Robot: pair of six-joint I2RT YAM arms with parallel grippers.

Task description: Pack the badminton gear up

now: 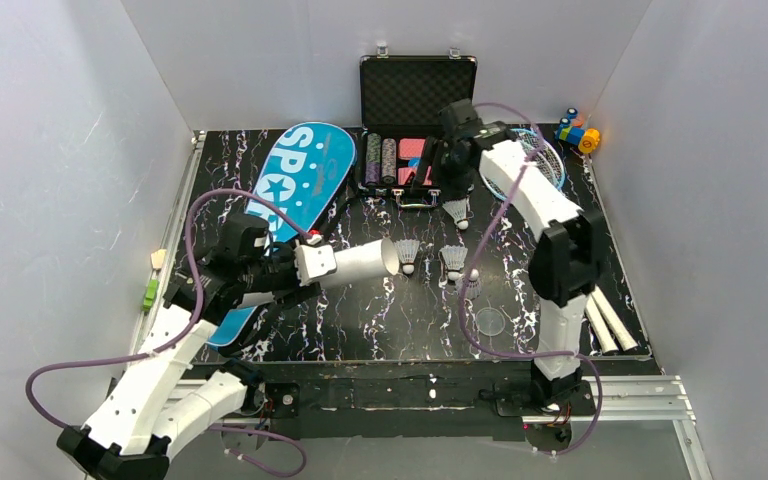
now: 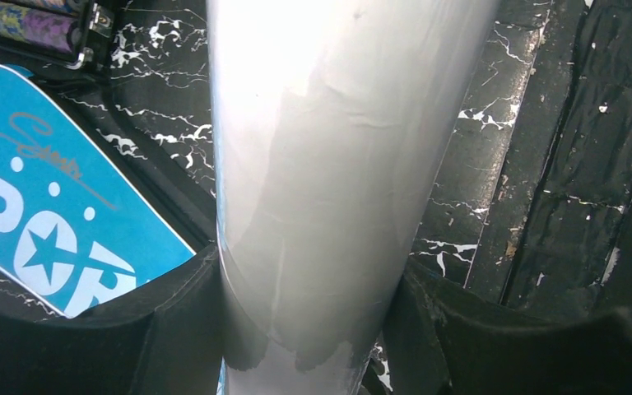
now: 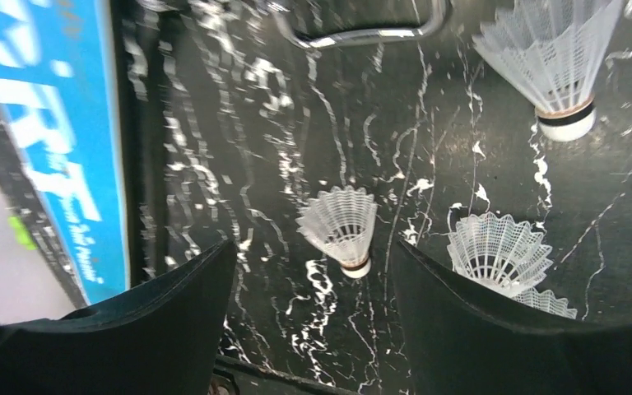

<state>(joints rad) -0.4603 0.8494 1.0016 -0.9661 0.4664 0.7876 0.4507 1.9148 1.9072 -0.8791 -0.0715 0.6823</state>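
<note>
My left gripper is shut on the long white tube and holds it level, its open end facing right toward a shuttlecock. The left wrist view shows the tube clamped between the jaws of the left gripper. Three more shuttlecocks stand nearby. My right gripper is open and empty, raised near the poker case's front. In the right wrist view a shuttlecock lies on the table below the gap of the right gripper. The blue "SPORT" bag lies at the back left. The light-blue rackets lie at the back right.
An open black case of poker chips stands at the back centre. Toy blocks sit in the back right corner. A clear round lid lies near the front. Two white rods, like racket handles, lie at the front right. Walls enclose the table.
</note>
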